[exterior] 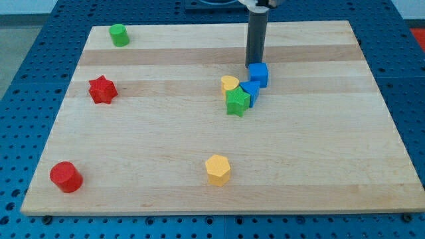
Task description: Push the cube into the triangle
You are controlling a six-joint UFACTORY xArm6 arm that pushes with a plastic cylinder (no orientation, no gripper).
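The blue cube [259, 74] sits right of the board's middle, touching the top of the blue triangle [250, 91]. The triangle is packed against a green star [237, 101] and a yellow heart-like block [230, 83] on its left. My tip [254, 63] stands just above the cube toward the view's top, at or against its far edge. The dark rod rises from there out of the top of the view.
A green cylinder [119, 34] stands at the top left. A red star [102, 89] lies at the left, a red cylinder [66, 176] at the bottom left, a yellow hexagon [218, 169] at the bottom middle. The wooden board [332, 153] lies on a blue pegboard.
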